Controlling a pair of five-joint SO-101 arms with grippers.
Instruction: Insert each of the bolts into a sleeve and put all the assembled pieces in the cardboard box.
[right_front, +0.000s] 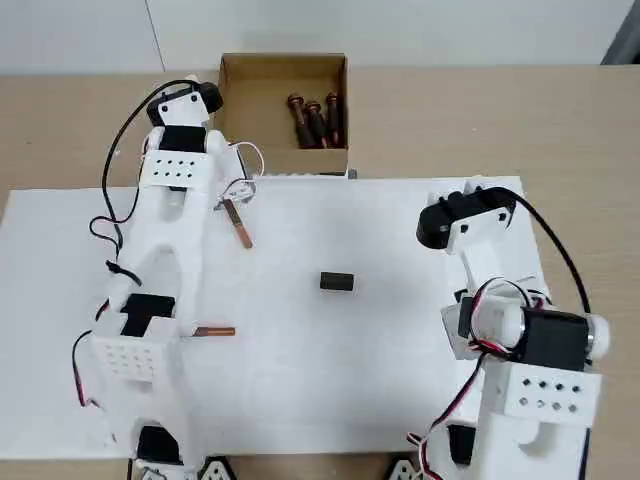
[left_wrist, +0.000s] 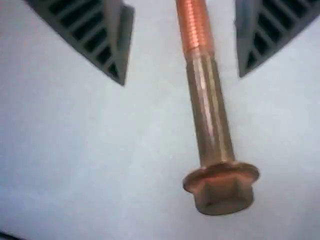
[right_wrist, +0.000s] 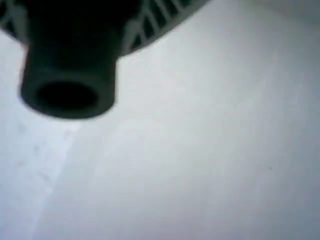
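My left gripper (right_front: 236, 196) hangs over the white paper just in front of the cardboard box (right_front: 232, 100). It is open, and a copper-coloured bolt (left_wrist: 210, 125) lies on the paper between its dark fingers (left_wrist: 112, 45) without touching them; this bolt (right_front: 238, 223) points toward the table's front. A second bolt (right_front: 215, 331) lies by the left arm's base. My right gripper (right_front: 445, 225) is shut on a black sleeve (right_wrist: 67, 80), whose open end faces the camera just above the paper. Another black sleeve (right_front: 337, 281) lies mid-table. Three assembled pieces (right_front: 315, 120) rest in the box.
A white paper sheet (right_front: 330, 380) covers the table's working area, with bare wood beyond it. Cables loop beside both arms.
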